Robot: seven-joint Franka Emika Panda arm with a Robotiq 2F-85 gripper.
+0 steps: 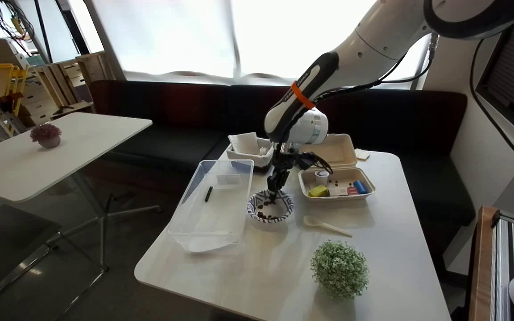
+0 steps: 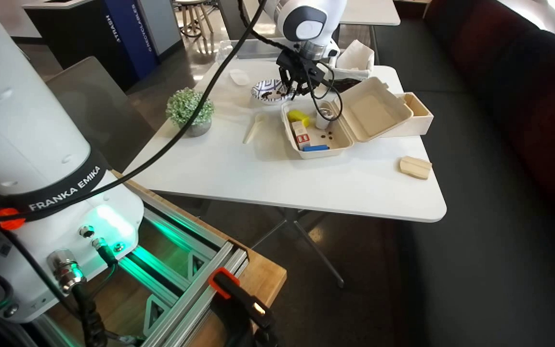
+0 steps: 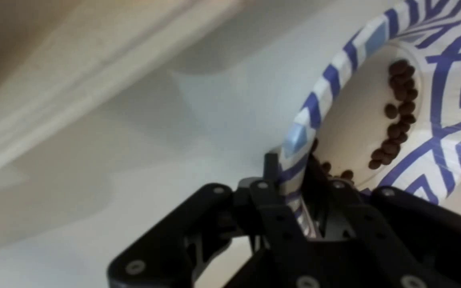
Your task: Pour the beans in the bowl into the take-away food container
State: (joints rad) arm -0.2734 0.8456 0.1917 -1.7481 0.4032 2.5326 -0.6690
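Over a white table (image 1: 279, 267), the black gripper (image 3: 289, 170) is clamped on the edge of a blue-and-white bowl (image 3: 440, 100) with dark beans (image 3: 392, 132) inside, near the open tan container (image 2: 376, 113), where a few dark bits (image 2: 323, 136) lie beside a white cup (image 1: 321, 179).

1 bowl (image 1: 280, 209) is counted at the gripper (image 3: 290, 171) — near it, 1 take-away container (image 2: 368, 111), 1 spoon (image 1: 328, 226) & 1 clear tray (image 1: 219, 214) w/ 1 blk marker (image 1: 209, 194) — further off, 2 plants (image 1: 340, 269).
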